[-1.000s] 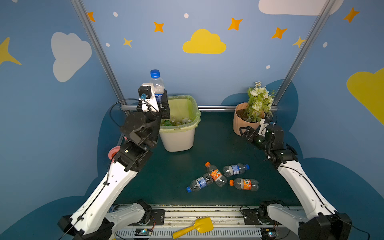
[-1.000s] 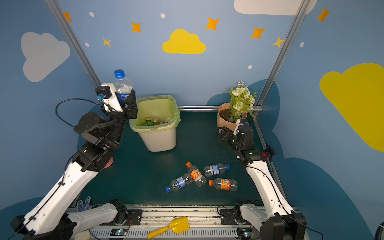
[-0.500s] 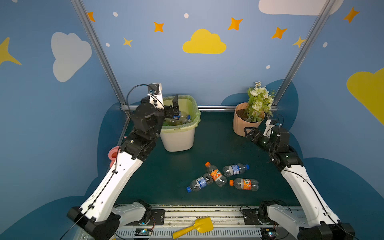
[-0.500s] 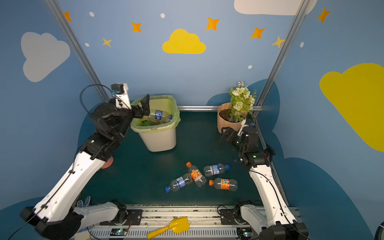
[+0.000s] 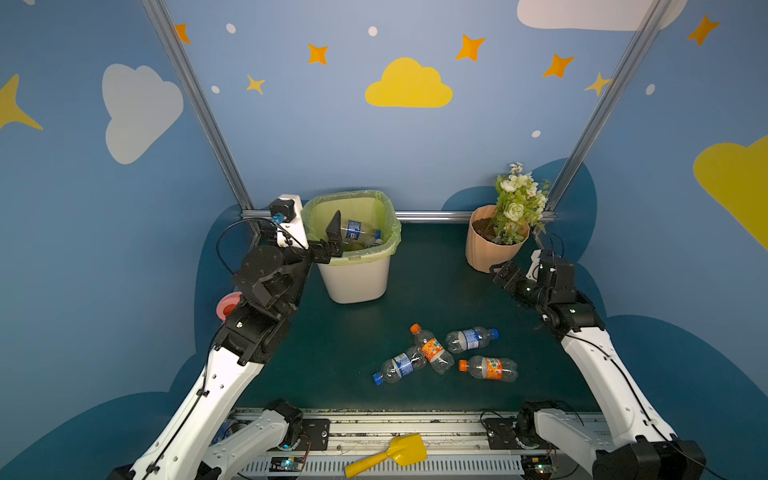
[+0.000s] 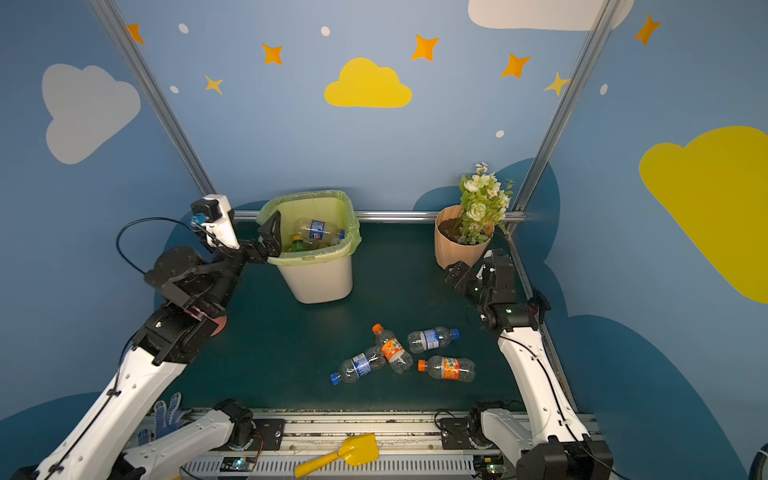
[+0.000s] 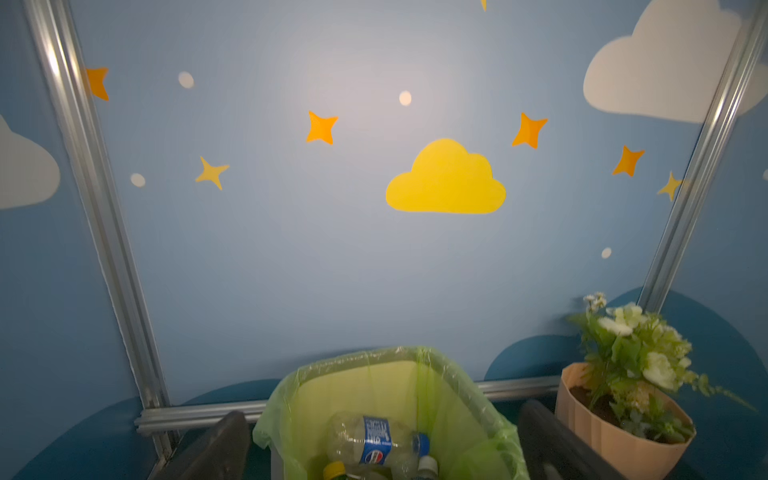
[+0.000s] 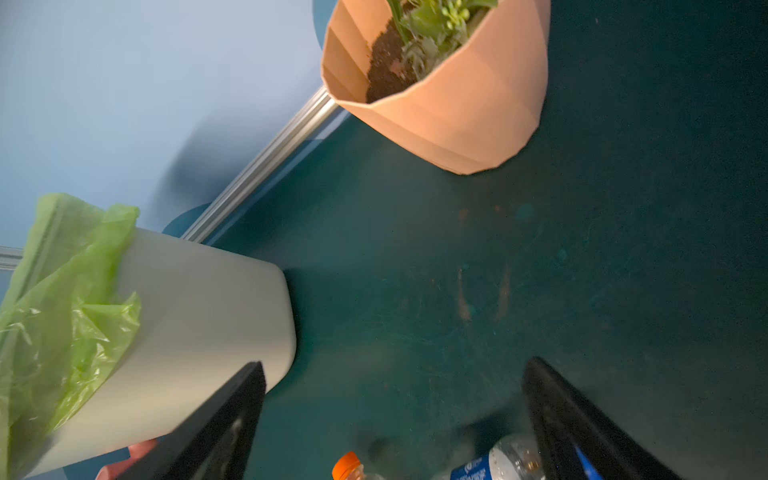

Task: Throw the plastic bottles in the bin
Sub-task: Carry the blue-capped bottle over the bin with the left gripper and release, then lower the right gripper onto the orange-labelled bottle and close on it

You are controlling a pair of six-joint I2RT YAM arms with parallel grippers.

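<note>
Four plastic bottles (image 5: 432, 351) lie on their sides on the dark green table (image 5: 340, 353), in front of the bin (image 5: 357, 278) and a little off to its right in both top views. Two have orange caps and orange labels, and two have blue caps and blue labels. One orange-capped bottle rests against a blue-capped one.

More bottles sit inside the bin, down in its light-green liner (image 7: 453, 399). A clear bottle with a blue label (image 7: 374, 440) lies on top. A green bottle (image 6: 297, 245) with a yellow cap and a white-capped one are beside it.

The left gripper (image 5: 320, 241) is at the bin's left rim, with one finger (image 5: 335, 226) reaching over the opening. Its fingers are spread wide and hold nothing. In the left wrist view they stand on either side of the bin's mouth.

The right gripper (image 5: 505, 276) hovers above the table well to the right of the bin, just in front of the peach flower pot (image 5: 490, 253). Its fingers are also spread wide and empty. The right wrist view shows the bin's off-white wall and the pot beyond them.

A yellow scoop (image 5: 390, 455) lies on the rail far in front of the bin.
</note>
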